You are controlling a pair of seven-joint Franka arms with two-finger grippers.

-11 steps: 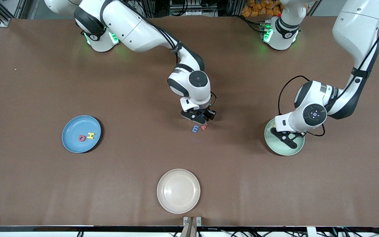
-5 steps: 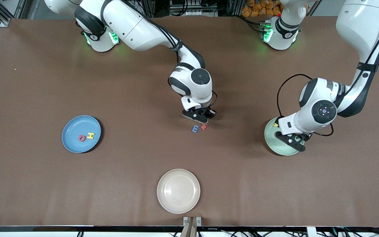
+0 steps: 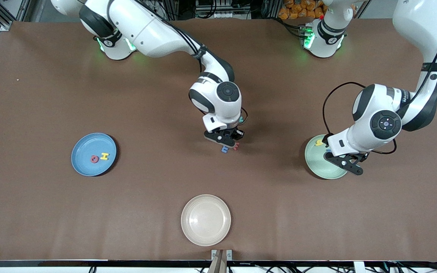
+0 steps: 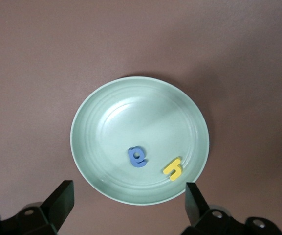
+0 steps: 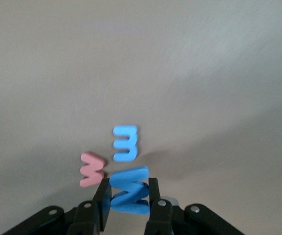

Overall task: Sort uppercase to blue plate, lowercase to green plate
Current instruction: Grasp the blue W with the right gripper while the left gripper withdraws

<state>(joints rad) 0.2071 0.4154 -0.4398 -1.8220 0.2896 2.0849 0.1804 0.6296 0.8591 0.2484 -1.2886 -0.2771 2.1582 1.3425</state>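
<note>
Right wrist view: right gripper (image 5: 126, 198) pinches a blue letter (image 5: 127, 190) above the table, over the blue m (image 5: 125, 143) and small red m (image 5: 91, 169) lying just beside each other mid-table. Left gripper (image 4: 128, 200) hangs with fingers spread wide over the green plate (image 4: 106, 112), which holds blue a (image 4: 138, 157) and yellow h (image 4: 173, 168). Blue plate (image 3: 84, 167), toward the right arm's end, carries red Q (image 3: 94, 159) and yellow H (image 3: 104, 156), just beside each other.
</note>
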